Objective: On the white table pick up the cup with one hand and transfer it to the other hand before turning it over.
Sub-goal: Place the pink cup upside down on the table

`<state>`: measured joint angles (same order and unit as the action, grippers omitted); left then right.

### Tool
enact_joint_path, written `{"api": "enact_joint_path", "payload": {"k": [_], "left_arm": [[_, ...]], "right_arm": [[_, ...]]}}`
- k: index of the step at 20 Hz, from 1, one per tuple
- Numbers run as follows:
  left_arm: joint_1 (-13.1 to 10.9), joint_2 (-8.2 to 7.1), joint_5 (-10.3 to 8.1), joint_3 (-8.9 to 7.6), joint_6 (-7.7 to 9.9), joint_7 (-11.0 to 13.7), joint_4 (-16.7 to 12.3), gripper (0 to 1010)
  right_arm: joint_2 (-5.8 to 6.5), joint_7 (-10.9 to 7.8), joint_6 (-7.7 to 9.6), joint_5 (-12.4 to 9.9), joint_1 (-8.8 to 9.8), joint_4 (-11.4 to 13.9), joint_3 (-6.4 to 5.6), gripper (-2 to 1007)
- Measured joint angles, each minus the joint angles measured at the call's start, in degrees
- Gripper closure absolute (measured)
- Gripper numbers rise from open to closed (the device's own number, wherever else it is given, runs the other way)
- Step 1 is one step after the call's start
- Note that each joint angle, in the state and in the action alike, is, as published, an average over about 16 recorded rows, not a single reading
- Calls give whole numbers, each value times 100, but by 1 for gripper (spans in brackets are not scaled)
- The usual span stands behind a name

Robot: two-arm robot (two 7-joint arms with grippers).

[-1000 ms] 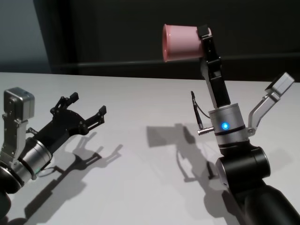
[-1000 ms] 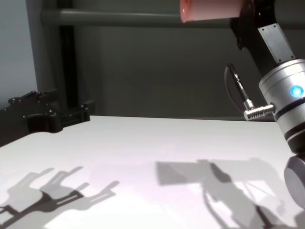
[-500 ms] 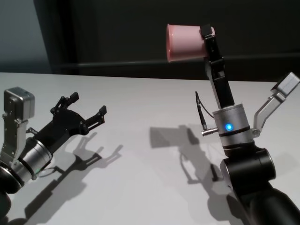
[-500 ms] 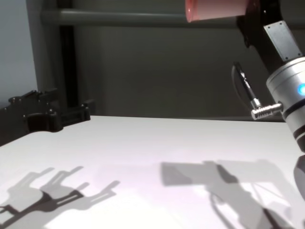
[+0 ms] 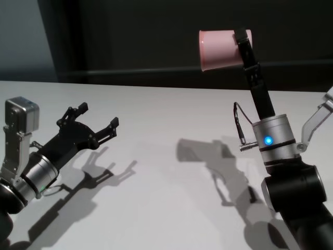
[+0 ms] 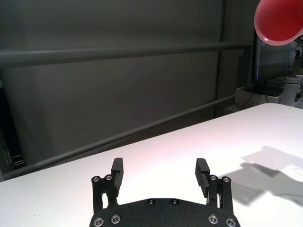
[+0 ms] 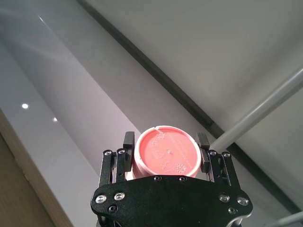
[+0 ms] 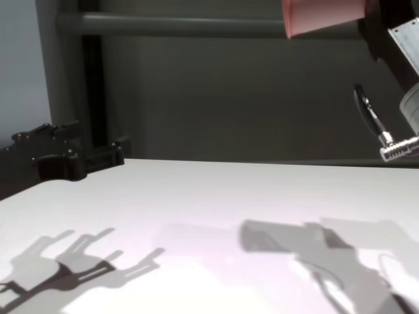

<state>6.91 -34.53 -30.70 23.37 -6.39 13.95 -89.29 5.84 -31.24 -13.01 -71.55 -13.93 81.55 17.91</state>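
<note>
Nearest, the white tabletop [image 5: 156, 172] carries only shadows: a forked one beside the left arm and a blocky one under the right arm. Nothing lies between the two arms, and the air between them is free. Behind the tabletop's far edge stands a dark wall with a grey horizontal rail [image 8: 177, 25] and a dark upright post [image 8: 91, 72].

On the robot's left, the left tool [image 5: 96, 121] hangs low over the tabletop, tilted forward, its two black fingers [image 6: 117, 170] spread wide with nothing between them. It points across toward the right side.

Farther off and high up, the right tool [image 7: 164, 145] is raised well above the tabletop on its upright arm, a blue light glowing on the wrist. Its fingers are closed against the sides of the cup [image 5: 221, 49] near the base. The pink cup lies on its side in the air, rim turned toward the robot's left, so its open mouth faces the left wrist camera. It touches nothing but the right tool.
</note>
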Motion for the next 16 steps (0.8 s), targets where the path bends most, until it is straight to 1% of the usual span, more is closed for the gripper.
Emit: {"api": "enact_joint_path", "payload": {"k": [2, 4, 8, 10, 12, 16], "left_arm": [[1, -1, -1, 1, 0, 0, 0, 9], [2, -1, -2, 2, 0, 0, 0, 9], [3, -3, -4, 3, 0, 0, 0, 9], [4, -3, -4, 4, 1, 0, 0, 9], [5, -3, -5, 4, 1, 0, -1, 9], [6, -3, -6, 4, 1, 0, -1, 9]], "right_arm": [[128, 272, -25, 229, 46, 169, 27, 246], [270, 558, -15, 487, 84, 343, 57, 246], [555, 1106, 112, 1025, 134, 670, 118, 246], [696, 1361, 223, 1293, 145, 820, 151, 246], [835, 1604, 368, 1563, 145, 962, 189, 246], [1093, 2036, 741, 2067, 122, 1205, 288, 246]]}}
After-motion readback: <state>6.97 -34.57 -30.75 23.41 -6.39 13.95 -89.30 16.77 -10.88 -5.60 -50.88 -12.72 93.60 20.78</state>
